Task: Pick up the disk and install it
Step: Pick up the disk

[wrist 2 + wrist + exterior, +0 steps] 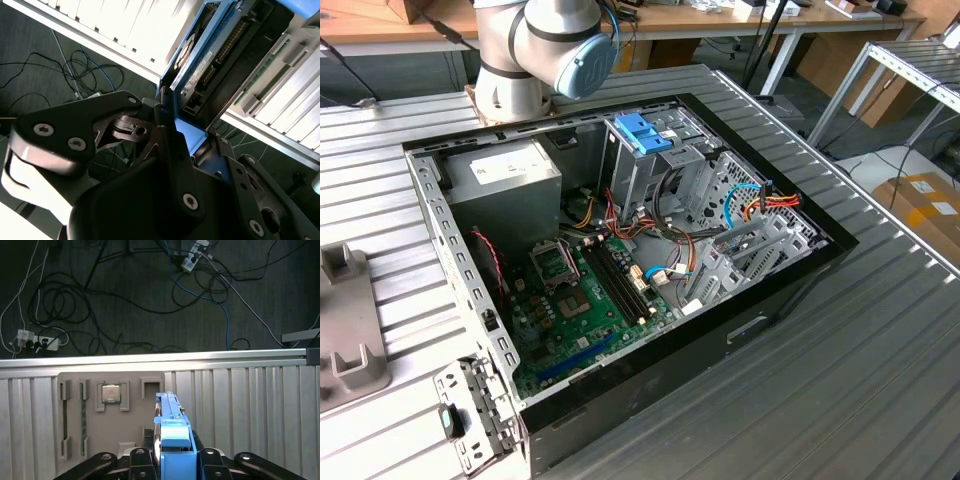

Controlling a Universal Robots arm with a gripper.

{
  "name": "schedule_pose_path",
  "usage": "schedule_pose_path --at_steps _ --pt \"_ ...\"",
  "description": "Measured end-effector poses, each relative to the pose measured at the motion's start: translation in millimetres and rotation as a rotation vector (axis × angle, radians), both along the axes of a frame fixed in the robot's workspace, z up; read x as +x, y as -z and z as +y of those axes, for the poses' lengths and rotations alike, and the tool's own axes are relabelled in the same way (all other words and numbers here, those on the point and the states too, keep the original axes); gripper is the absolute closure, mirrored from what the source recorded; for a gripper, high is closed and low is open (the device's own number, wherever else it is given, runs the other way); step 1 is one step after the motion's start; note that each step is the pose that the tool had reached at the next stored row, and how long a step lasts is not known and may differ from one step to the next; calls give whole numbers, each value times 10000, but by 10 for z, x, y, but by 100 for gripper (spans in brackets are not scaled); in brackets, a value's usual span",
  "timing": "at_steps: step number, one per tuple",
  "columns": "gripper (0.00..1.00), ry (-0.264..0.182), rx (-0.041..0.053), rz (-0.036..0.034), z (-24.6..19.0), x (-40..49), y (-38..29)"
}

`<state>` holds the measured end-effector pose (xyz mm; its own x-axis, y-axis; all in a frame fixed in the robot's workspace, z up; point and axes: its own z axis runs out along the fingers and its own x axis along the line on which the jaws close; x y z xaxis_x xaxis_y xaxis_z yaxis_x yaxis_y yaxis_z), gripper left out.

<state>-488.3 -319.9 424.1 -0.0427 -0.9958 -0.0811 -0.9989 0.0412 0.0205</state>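
Firmly, the fingers (141,464) of the black gripper (174,462) were closed on the grey-metal disk (169,410) in its light-blue plastic carrier, seen edge-on. Beyond it, a ribbed aluminium table (240,405) was bounded by a bright edge rail (200,359), with a grey fixture tray (95,435) near and open, cable-strewn floor (125,305) past the edge.

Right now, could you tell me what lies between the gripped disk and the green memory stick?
A processor chip, seated in the grey holder, lies between the disk and the memory stick, as the first wrist view shows.
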Motion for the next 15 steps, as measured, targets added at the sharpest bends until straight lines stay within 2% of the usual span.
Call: schedule_pose_path --at_steps 15 --pt "63 0 15 -1 0 0 -194"
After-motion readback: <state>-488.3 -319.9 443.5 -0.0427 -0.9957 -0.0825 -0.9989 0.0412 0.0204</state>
